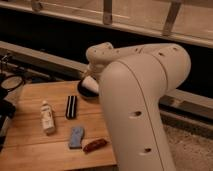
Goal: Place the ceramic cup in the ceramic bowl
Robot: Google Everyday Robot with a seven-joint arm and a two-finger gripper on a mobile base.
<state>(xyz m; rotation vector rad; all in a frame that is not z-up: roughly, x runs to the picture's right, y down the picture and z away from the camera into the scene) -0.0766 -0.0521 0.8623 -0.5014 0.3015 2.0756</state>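
Observation:
The black ceramic bowl (83, 92) sits at the far right corner of the wooden table (30, 147), largely covered by my arm. My gripper (89, 80) is at the end of the big cream arm, right over the bowl's rim. A small cream-white shape tipped in the bowl, below the gripper, looks like the ceramic cup (85, 83). It blends with the arm's colour, and I cannot tell whether my gripper has hold of it.
On the table lie a white labelled bottle (47, 118), a black-and-white striped block (71, 106), a blue object (76, 136) and a reddish-brown object (95, 145). Dark items (10, 84) stand at the left edge. A dark ledge and railing run behind.

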